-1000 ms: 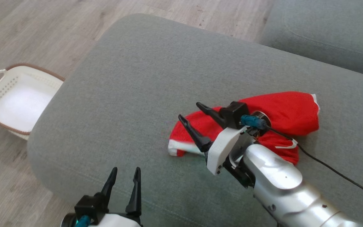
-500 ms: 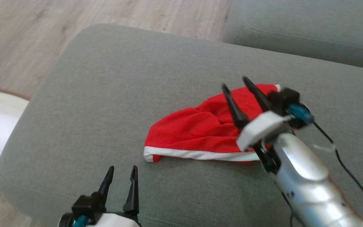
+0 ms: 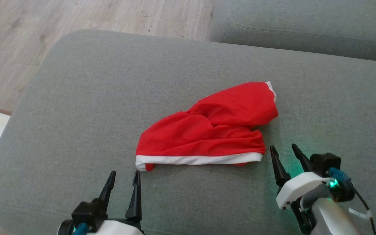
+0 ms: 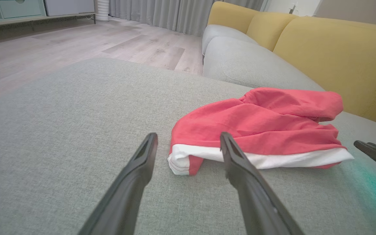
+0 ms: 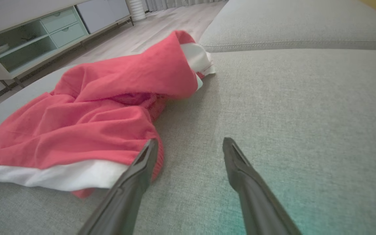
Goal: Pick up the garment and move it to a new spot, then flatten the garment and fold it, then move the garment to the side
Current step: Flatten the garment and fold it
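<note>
The red garment [image 3: 207,130] is lying crumpled on the grey sofa cushion [image 3: 109,98] — seemingly placed, not yet flattened, folded or set aside — while the left end effector [image 3: 124,173] and right end effector [image 3: 284,148] are hovering beside it, both gaping wide, gripping nothing.

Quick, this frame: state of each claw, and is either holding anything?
Left claw: open, empty, near the crumpled red fabric garment with a white band.
Right claw: open, empty, beside that garment's other end.
</note>
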You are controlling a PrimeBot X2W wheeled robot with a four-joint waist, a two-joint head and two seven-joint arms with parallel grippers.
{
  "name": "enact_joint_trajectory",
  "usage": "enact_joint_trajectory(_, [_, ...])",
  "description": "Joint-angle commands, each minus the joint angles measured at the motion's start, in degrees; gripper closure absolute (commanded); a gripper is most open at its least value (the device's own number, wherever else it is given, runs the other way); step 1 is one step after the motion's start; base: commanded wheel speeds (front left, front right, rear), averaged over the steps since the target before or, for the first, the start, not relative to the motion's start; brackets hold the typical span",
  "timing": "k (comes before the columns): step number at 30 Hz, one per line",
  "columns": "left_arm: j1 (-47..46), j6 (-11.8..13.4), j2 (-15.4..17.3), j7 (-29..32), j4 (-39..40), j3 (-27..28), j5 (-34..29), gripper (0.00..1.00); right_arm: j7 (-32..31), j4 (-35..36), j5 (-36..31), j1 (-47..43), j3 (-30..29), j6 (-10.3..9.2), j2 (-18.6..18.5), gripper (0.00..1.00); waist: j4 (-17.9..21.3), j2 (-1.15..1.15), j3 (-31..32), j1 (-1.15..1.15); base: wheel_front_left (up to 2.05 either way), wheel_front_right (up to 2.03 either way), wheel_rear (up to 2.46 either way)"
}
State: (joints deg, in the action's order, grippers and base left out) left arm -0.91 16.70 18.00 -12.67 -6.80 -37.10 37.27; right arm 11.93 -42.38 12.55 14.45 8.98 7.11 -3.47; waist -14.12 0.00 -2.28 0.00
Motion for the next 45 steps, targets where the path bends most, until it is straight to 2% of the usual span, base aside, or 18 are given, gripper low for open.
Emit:
enact_joint_trajectory(1, [-2.5,0.4,1.2,-0.3,2.0,2.2,0.0,0.0,0.0,1.6,-0.1,1.6,0.9,0.37,0.6,0.0,-0.3,0.0,-0.2,0.0,0.0,0.0,0.0])
enact_joint_trajectory(6, [-3.0,0.7,1.6,0.1,2.2,2.1,-0.3,0.0,-1.3,-0.9,1.0,2.3,1.0,0.37,0.6,0.0,-1.9,0.0,-0.9,0.0,0.0,0.0,0.0])
enact_joint_trajectory(16, [-2.8,0.9,1.9,0.2,2.6,1.8,-0.2,0.0,-1.8,-3.2,5.7,3.2,7.4,0.37,0.6,0.0,-3.9,0.0,-1.2,0.0,0.0,0.0,0.0])
enact_joint_trajectory(22, [-2.6,1.1,2.0,0.3,3.0,1.4,-0.3,0.0,0.5,-0.3,7.3,3.0,8.1,0.37,0.6,0.0,-4.0,0.0,-0.7,0.0,0.0,0.0,0.0])
enact_joint_trajectory(25, [-1.9,1.3,2.1,0.4,3.1,1.3,-0.1,0.0,1.1,3.7,7.5,1.4,7.3,0.37,0.6,0.0,-3.4,0.0,-0.3,0.0,0.0,0.0,0.0])
enact_joint_trajectory(31, [-1.8,1.5,2.2,0.4,3.3,1.2,0.1,0.0,-3.0,5.8,6.9,0.5,8.2,0.37,0.6,0.0,-2.8,0.0,-0.5,0.0,0.0,0.0,0.0])
enact_joint_trajectory(38, [-2.3,1.1,2.0,0.3,3.1,0.8,0.1,0.0,-6.4,-0.1,5.8,2.9,9.0,0.37,0.6,0.0,-3.4,0.0,-1.5,0.0,0.0,0.0,0.0])
enact_joint_trajectory(39, [-2.4,1.1,2.0,0.3,2.9,0.8,0.2,0.0,-6.7,-0.7,6.1,3.3,9.3,0.37,0.6,0.19,-3.5,0.0,-1.5,0.0,0.0,0.0,0.0])
enact_joint_trajectory(40, [-2.4,1.1,2.0,0.3,2.8,0.8,0.2,0.0,-6.8,-1.1,6.4,3.6,9.7,0.37,0.6,0.59,-3.6,0.0,-1.5,0.0,0.0,0.0,0.0])
enact_joint_trajectory(41, [-2.4,1.1,1.9,0.3,2.8,0.8,0.2,0.0,-6.8,-1.5,6.7,3.9,10.0,0.37,0.6,0.83,-3.6,0.0,-1.6,0.0,0.0,0.0,0.0])
enact_joint_trajectory(42, [-2.4,1.2,1.9,0.3,2.7,0.8,0.3,0.0,-6.9,-1.7,7.0,4.1,10.2,0.37,0.6,1.0,-3.5,0.0,-1.6,0.0,0.0,0.0,0.0])
enact_joint_trajectory(45, [-2.3,1.4,1.8,0.1,2.6,1.1,0.4,0.0,-5.5,-2.0,6.5,5.1,8.8,0.37,0.6,1.0,-2.7,0.0,-1.4,0.0,0.0,0.0,0.0])
